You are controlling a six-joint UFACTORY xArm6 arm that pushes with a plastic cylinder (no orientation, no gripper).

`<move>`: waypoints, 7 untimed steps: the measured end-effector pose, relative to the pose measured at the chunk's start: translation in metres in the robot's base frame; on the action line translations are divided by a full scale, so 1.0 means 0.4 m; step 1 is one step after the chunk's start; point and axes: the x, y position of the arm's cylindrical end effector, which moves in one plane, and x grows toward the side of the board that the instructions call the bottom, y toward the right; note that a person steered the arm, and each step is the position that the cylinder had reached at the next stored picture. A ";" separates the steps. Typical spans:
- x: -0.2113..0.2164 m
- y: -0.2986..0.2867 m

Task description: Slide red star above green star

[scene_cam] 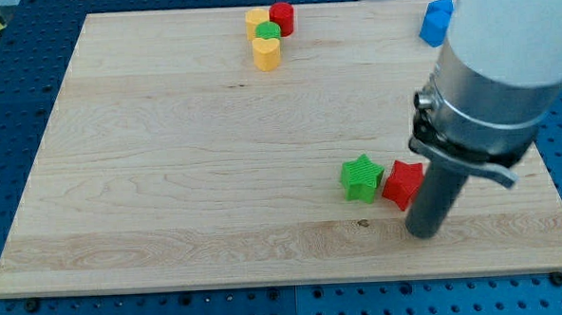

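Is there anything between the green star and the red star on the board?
No. In the camera view the green star and the red star sit side by side, nothing between them. My tip is at the red star's lower right.

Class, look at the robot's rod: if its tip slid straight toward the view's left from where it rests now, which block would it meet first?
Most likely the red star: my tip sits just beside it, at its lower right. The green star lies beyond. The tip may be slightly below the star's line, so it could only graze.

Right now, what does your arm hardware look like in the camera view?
A thick silver-grey cylindrical housing under a white upper body, ringed by a dark clamp band with small tabs. Below it hangs a straight dark grey rod; my tip sits just right of the red star. No cables or markings visible.
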 end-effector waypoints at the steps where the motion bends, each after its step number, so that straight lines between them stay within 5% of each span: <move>1: -0.011 0.030; 4: -0.338 -0.006; 5: -0.341 -0.001; 7: -0.311 0.273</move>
